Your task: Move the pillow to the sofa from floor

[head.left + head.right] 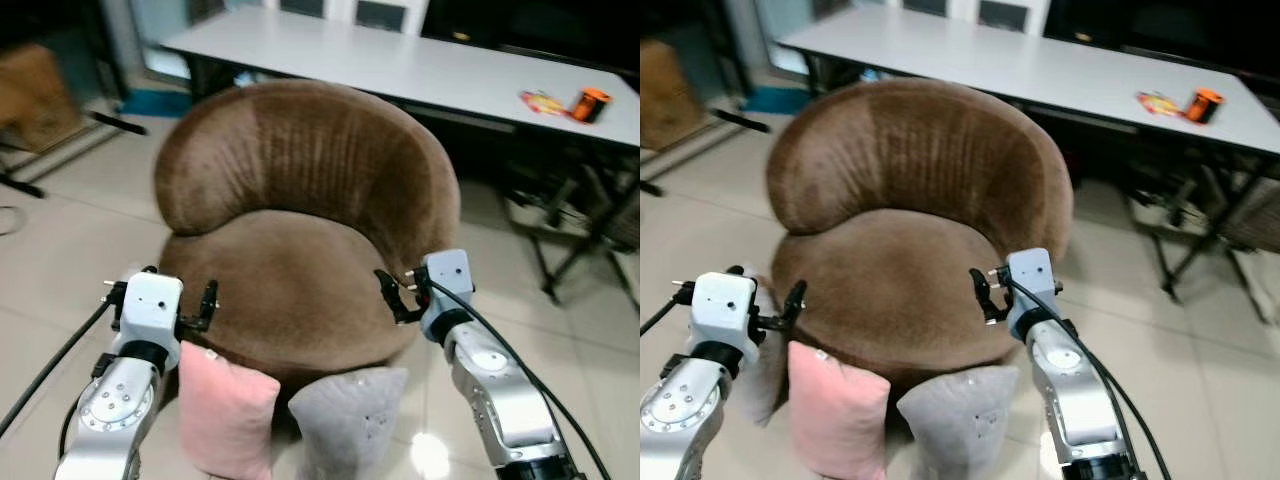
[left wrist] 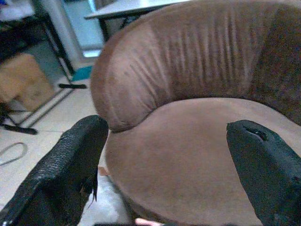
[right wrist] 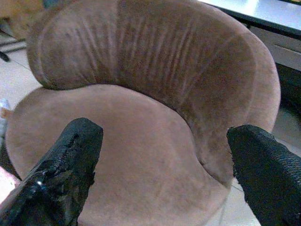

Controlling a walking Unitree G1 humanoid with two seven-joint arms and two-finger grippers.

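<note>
Pillows lean on the floor against the front of the brown sofa (image 1: 300,230): a pink pillow (image 1: 227,410) beside a grey pillow (image 1: 350,420). Left gripper (image 1: 180,305) hovers just above the pink one, fingers spread wide, holding nothing. Right gripper (image 1: 395,295) hangs at the seat's right edge, equally wide. Behind stands a long white table (image 1: 400,60).

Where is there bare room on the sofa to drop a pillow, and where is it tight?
The brown sofa has a bare seat, bordered by its curved backrest and the two open end effectors, left and right. It is crowded at the sofa's front foot, where the pink pillow and grey pillow lean side by side.
</note>
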